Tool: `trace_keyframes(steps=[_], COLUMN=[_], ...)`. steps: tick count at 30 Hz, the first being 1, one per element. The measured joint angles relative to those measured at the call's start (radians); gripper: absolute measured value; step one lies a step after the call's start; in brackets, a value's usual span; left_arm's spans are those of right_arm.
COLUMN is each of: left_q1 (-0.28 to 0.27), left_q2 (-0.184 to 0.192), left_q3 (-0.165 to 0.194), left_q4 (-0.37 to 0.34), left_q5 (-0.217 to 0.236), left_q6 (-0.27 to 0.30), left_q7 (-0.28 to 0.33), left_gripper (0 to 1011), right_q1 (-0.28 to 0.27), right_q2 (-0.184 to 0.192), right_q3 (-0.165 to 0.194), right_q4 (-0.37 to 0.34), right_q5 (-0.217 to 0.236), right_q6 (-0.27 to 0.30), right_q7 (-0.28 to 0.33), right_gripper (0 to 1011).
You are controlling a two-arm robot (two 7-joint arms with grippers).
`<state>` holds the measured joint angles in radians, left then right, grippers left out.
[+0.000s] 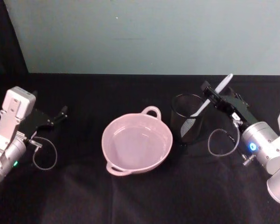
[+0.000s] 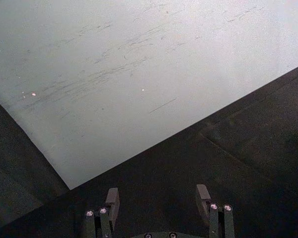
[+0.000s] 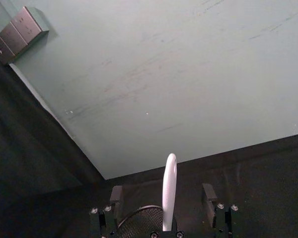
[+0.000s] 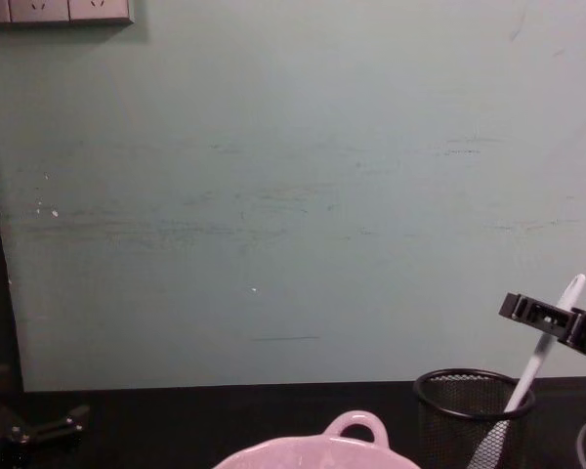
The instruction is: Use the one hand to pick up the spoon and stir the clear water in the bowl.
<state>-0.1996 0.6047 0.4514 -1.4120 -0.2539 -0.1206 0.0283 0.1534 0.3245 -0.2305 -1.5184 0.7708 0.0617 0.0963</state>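
The black cloth-covered table takes the whole lower half of the head view, with a pale green wall behind it. In the middle of the frame stands the wide pale pink glossy bowl, which has a small loop handle at its far rim and another at its near rim. Just to the right of it stands a black wire-mesh cylindrical cup, near the bowl but not touching it.

The right black two-fingered gripper hangs at the right of the frame, above and to the right of the cup's rim, on a silver wrist with a blue light. Its fingers are wide apart. The left black gripper rests low at the left edge, well apart from the bowl, and its fingers are also spread.

The slim white plastic spoon stands in the mesh cup with its flat head down inside. Its long axis runs from lower left to upper right, so the handle leans toward the right gripper. In the right wrist view the handle rises between the two fingers, with a gap on each side. In the chest view the handle's end shows just above the gripper.
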Motion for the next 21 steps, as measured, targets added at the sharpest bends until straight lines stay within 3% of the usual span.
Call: trace_keyframes(steps=[8,17,21], left_q1=[0.0,0.0,0.0], left_q2=[0.0,0.0,0.0], left_q3=[0.0,0.0,0.0], left_q4=[0.0,0.0,0.0], left_q5=[0.0,0.0,0.0], left_q6=[0.0,0.0,0.0], left_q7=[0.0,0.0,0.0], left_gripper=[1011,1011,1011], right_q1=[0.021,0.019,0.018], right_q2=[-0.016,-0.015,-0.014], right_q3=[0.013,0.012,0.012], right_q4=[0.04,0.037,0.035], right_q5=[-0.006,-0.006,-0.006], right_q6=[0.0,0.0,0.0], right_q7=[0.039,0.037,0.035], right_gripper=[1004,1004,956])
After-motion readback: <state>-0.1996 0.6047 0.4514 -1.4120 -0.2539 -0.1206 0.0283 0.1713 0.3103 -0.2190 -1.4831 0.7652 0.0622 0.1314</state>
